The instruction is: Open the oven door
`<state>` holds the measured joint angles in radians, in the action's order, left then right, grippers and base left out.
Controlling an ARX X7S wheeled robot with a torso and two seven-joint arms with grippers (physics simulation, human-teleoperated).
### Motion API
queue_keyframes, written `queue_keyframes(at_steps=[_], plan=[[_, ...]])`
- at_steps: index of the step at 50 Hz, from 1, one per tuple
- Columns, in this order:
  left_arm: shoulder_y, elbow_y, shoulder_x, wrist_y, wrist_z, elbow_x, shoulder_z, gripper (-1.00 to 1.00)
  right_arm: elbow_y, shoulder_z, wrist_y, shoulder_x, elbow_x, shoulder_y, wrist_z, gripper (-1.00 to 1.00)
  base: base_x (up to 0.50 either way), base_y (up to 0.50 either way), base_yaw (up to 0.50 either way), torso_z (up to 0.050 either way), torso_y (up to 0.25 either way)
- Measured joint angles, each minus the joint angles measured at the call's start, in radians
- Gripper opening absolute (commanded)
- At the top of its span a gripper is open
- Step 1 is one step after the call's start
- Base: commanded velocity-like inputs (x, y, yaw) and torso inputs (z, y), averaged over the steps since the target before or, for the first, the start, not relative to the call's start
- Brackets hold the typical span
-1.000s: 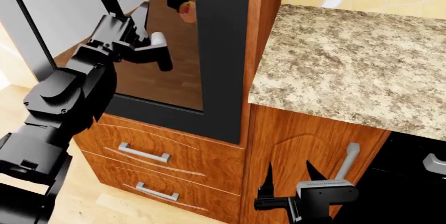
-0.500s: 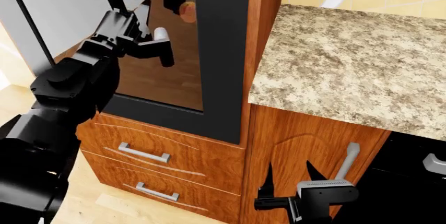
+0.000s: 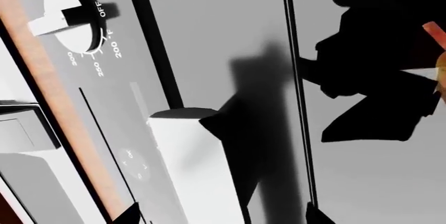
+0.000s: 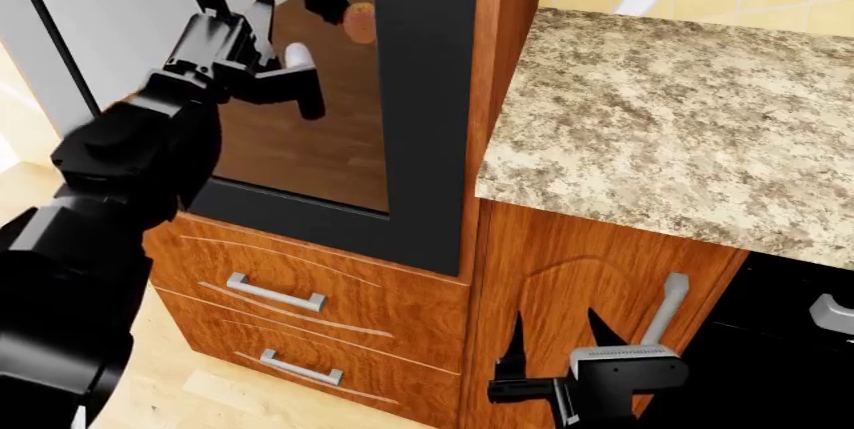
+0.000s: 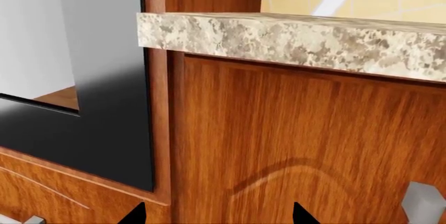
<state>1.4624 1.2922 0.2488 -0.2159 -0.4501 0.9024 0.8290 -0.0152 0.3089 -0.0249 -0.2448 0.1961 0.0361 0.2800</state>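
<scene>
The oven door [image 4: 427, 99] has a wide black frame around glossy glass and stands at the upper left of the head view; its frame [image 5: 112, 145] also shows in the right wrist view. My left gripper [image 4: 278, 67] is raised to the door's grey bar handle [image 4: 296, 55]. In the left wrist view the handle [image 3: 188, 161] lies between the spread fingertips of that gripper [image 3: 221, 216], which is open. My right gripper [image 4: 554, 334] hangs low and open before a wooden cabinet door, with nothing between its fingers [image 5: 217, 214].
A white temperature knob [image 3: 70, 18] set to OFF sits near the handle. A granite countertop [image 4: 667, 119] juts out at the right. Below it are the wooden cabinet door [image 4: 574, 269] and a black dishwasher front [image 4: 787, 359]. Two drawers [image 4: 274, 294] lie under the oven.
My left arm has lifted and shifted slightly left, carrying the gripper higher along the handle. The right arm has not moved.
</scene>
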Motion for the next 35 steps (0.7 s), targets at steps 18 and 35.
queue_keyframes(at_steps=[18, 35], plan=[[0.033, 0.012, -0.001, 0.048, -0.018, -0.096, 0.094, 1.0, -0.006, 0.008, -0.002, -0.004, 0.006, 0.003, 0.005, 1.0, 0.0, 0.0, 0.0, 0.0, 0.0], [0.063, 0.015, -0.007, 0.068, -0.037, -0.256, 0.258, 1.0, -0.012, 0.015, -0.007, -0.008, 0.009, 0.006, 0.01, 1.0, 0.0, 0.0, 0.0, 0.0, 0.0]])
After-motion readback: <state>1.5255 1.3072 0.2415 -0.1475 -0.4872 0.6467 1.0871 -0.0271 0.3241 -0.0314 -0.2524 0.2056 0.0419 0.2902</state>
